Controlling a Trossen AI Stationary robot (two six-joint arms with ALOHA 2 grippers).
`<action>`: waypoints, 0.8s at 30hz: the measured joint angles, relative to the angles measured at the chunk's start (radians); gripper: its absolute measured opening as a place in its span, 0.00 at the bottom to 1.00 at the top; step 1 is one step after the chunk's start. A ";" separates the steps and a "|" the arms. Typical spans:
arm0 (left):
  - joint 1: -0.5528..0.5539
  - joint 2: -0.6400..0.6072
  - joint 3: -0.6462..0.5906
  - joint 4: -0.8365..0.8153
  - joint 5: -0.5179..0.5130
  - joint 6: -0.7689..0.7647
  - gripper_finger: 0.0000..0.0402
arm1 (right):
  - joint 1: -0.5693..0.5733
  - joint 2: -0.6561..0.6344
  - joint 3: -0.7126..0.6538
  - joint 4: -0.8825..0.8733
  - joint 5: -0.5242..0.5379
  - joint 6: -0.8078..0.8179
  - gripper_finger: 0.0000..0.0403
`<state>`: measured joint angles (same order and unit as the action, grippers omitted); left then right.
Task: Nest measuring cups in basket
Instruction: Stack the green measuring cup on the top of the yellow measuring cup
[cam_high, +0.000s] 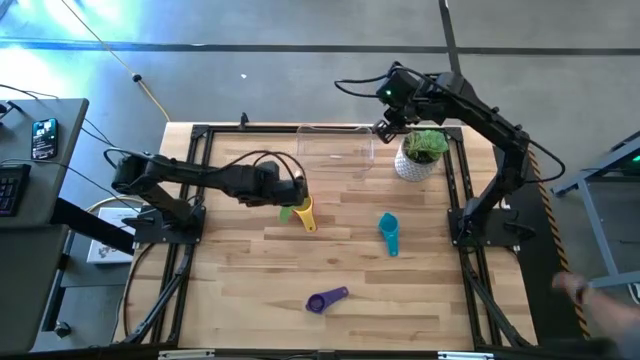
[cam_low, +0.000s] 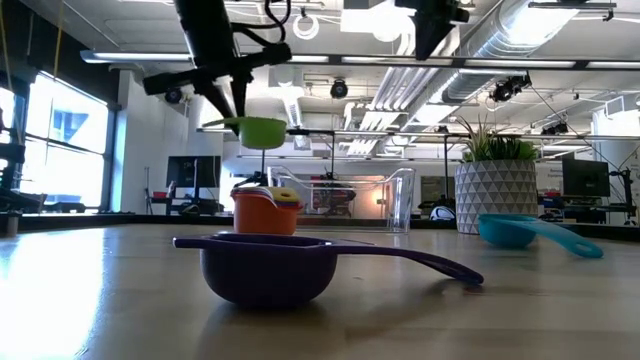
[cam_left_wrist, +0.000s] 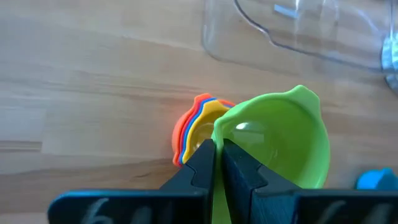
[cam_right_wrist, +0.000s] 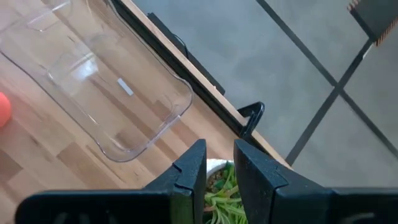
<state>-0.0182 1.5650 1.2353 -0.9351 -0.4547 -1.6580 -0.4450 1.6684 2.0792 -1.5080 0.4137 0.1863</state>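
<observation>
Left gripper: held above the middle of the table; its two dark fingers are pressed together on the flat handle of the green cup, which is pinched between them.
Green cup: carried in the air, bowl upward and roughly level, as seen in the low view. It projects forward from the fingertips, so the bowl lies just beyond the claw.
Nested stack: orange, blue, red and yellow rims are seen one inside another on the wood. The stack lies below the green cup and partly hidden by it in the left wrist view. In the low view the orange cup stands on the table under the lifted green one, clearly apart from it.
Basket: a clear bin resting at the far edge of the table, beyond the left gripper and the stack. No cup is seen inside it.
Teal cup: lying alone on the table, toward the right arm's side, well apart from both grippers.
Purple cup: lying alone near the front of the table, bowl upward, closest to the low camera.
Right gripper: held high over the far right corner, above the white pot with a plant, just beside the basket's end. A narrow gap is shown between its fingers and nothing is held.
</observation>
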 joint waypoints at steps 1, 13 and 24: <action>-0.005 0.000 -0.011 0.010 -0.017 -0.019 0.02 | 0.000 0.000 0.000 0.009 -0.002 -0.010 0.18; -0.030 0.108 -0.028 0.143 -0.085 -0.122 0.02 | 0.000 0.000 0.000 0.077 -0.003 -0.081 0.18; -0.038 0.141 -0.028 0.121 -0.050 -0.176 0.02 | 0.000 0.000 0.000 0.076 0.001 -0.116 0.18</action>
<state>-0.0560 1.7064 1.2072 -0.8142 -0.5043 -1.8342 -0.4454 1.6688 2.0792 -1.4317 0.4149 0.0704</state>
